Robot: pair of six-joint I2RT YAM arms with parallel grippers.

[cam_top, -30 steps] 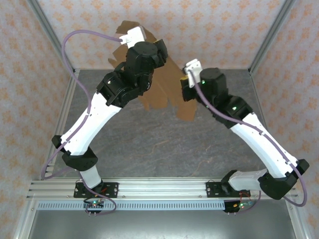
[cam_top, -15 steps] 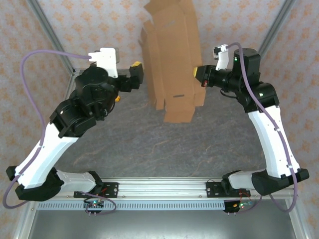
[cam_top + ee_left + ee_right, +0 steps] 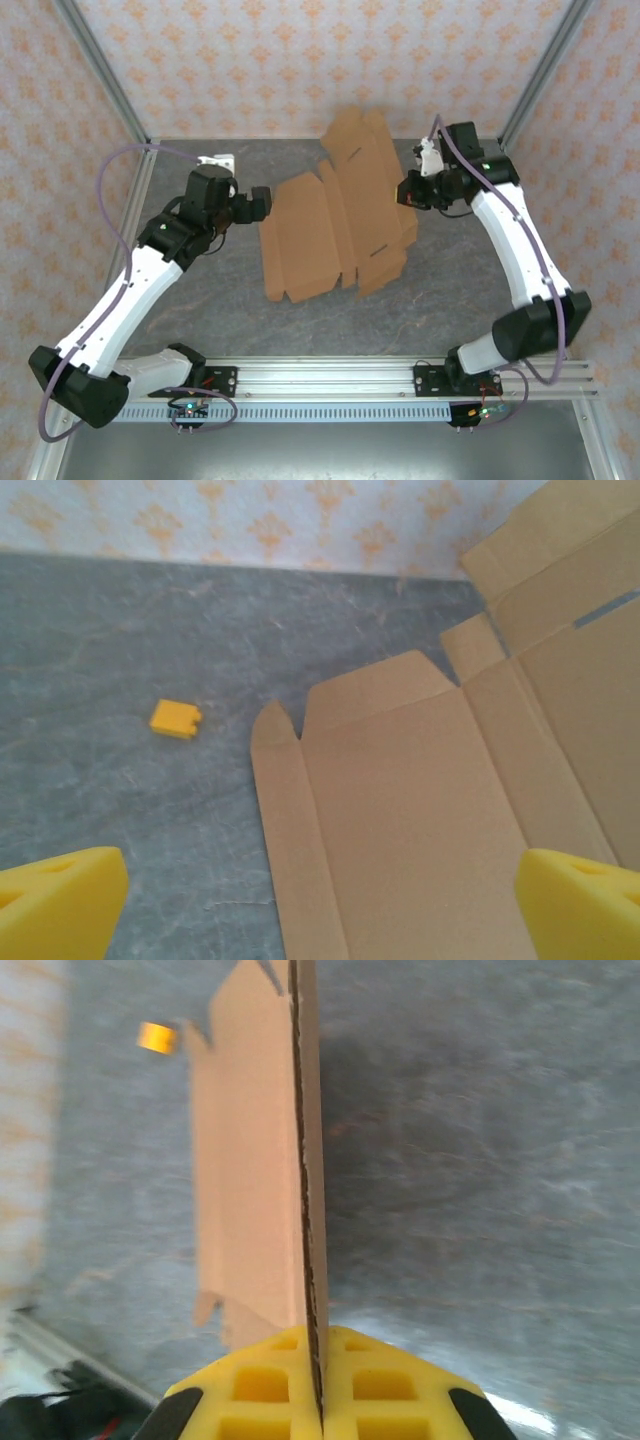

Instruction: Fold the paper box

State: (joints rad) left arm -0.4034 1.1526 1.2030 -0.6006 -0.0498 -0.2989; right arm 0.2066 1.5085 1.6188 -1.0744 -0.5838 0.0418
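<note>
Right gripper (image 3: 318, 1345) is clamped hard on the edge of the paper box (image 3: 335, 225), and the sheet runs straight out ahead of its fingers, seen edge-on from that wrist. Over on the other side the left gripper (image 3: 262, 200) hangs wide open, holding nothing, with the box's near panel lying just ahead of it and between its yellow pads (image 3: 60, 900). Here's the danger: one pinch on one edge is all that holds this sheet, so it could swing or sag around that grip, and thin card may buckle off its creases if it is pushed flat. A left grab that lands on a small flap could fold it the wrong way. The little yellow block (image 3: 175, 719) sits ahead and to the left of the open gripper, clear of the sheet. The card is plain brown, matte, die-cut with notched flaps, slits and straight scored lines; the table (image 3: 300, 320) is grey and mottled like stone.
</note>
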